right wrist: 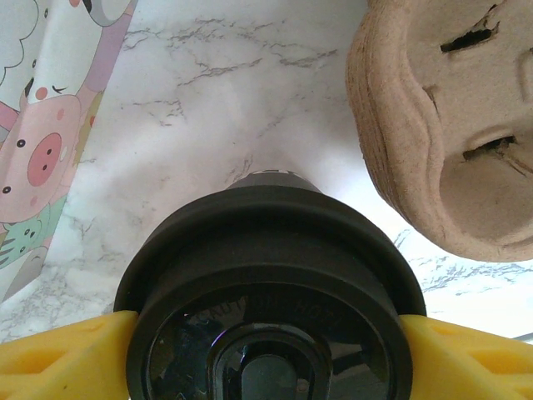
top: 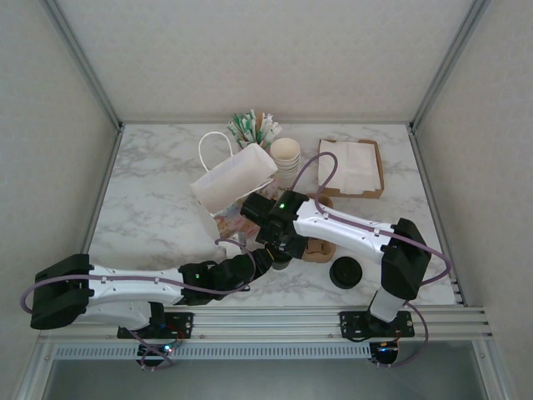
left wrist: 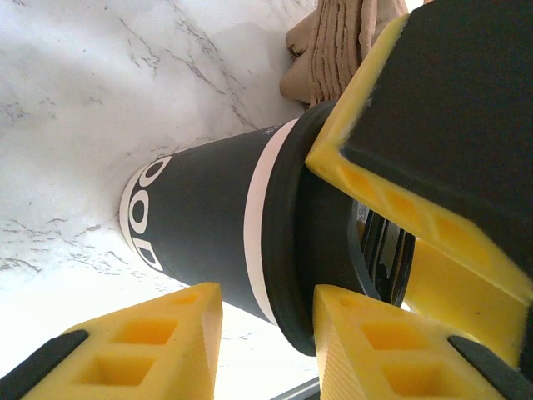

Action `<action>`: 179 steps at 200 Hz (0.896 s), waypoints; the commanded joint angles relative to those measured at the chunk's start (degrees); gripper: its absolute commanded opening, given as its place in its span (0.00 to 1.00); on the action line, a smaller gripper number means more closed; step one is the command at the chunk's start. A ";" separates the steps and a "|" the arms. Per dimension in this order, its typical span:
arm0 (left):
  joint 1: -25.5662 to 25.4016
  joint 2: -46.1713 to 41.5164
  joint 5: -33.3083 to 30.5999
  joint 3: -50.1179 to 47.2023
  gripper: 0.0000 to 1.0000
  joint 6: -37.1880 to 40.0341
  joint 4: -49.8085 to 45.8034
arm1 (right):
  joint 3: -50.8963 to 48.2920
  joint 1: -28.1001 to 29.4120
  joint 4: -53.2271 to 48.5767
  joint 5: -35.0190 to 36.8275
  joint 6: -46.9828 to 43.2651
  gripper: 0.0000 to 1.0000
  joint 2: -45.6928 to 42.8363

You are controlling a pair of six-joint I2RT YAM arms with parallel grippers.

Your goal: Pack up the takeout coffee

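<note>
The coffee cup [left wrist: 208, 225] stands upright on the marble table [top: 150, 200], near the middle of its near half. It has a dark sleeve with white lettering and a black lid [right wrist: 266, 275].

The right gripper [right wrist: 266, 350] is clamped on the lid, with one yellow finger against each side of the rim. The left gripper [left wrist: 266, 308] sits beside the cup. Its yellow fingers [left wrist: 150, 342] are parted with part of the cup showing between them; contact with the cup cannot be confirmed.

A brown pulp cup carrier [right wrist: 450, 133] lies just right of the cup. A loose black lid [top: 344, 272] lies further right. A paper bag [top: 233, 179] lies tipped to the far left of the cup. A stack of cream cups [top: 286, 158] and a box of napkins [top: 354, 167] are at the far side.
</note>
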 commanded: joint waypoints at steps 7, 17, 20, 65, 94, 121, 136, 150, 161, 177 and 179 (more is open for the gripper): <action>0.64 0.94 -1.44 0.35 0.34 -2.17 -0.90 | -0.74 -0.41 0.28 -1.17 0.60 0.79 2.53; 0.60 1.20 -1.78 -0.13 0.34 -2.81 -1.43 | -0.81 -0.39 0.33 -1.28 0.47 0.79 2.59; 0.60 1.31 -1.82 -0.29 0.34 -2.97 -1.53 | -0.87 -0.35 0.35 -1.23 0.50 0.79 2.62; 0.62 4.05 -1.83 -1.33 0.34 -4.72 -2.56 | -1.31 -0.37 0.86 -1.56 0.66 0.79 2.90; 0.60 4.73 -1.91 -2.26 0.33 -6.09 -3.72 | -1.60 -0.40 1.13 -1.74 0.60 0.79 2.99; 0.60 4.55 -2.33 -2.52 0.33 -6.98 -6.14 | -1.76 -0.35 1.47 -1.99 0.54 0.79 3.05; 0.60 4.01 -2.09 -1.89 0.33 -6.31 -6.95 | -1.58 -0.37 1.65 -2.16 0.30 0.79 2.87; 0.64 3.17 -2.40 -0.11 0.33 -5.13 -9.46 | -1.38 -0.42 2.48 -2.50 -0.47 0.80 2.47; 0.67 2.70 -2.78 1.57 0.34 -3.96 -11.51 | -1.26 -0.35 2.94 -2.52 -0.83 0.81 2.03; 0.61 2.41 -2.90 3.36 0.35 -2.82 -13.11 | -0.81 -0.38 2.83 -2.08 -0.98 0.83 1.54; 0.60 2.40 -2.86 3.52 0.35 -2.70 -13.18 | -0.75 -0.36 2.84 -2.09 -1.02 0.84 1.46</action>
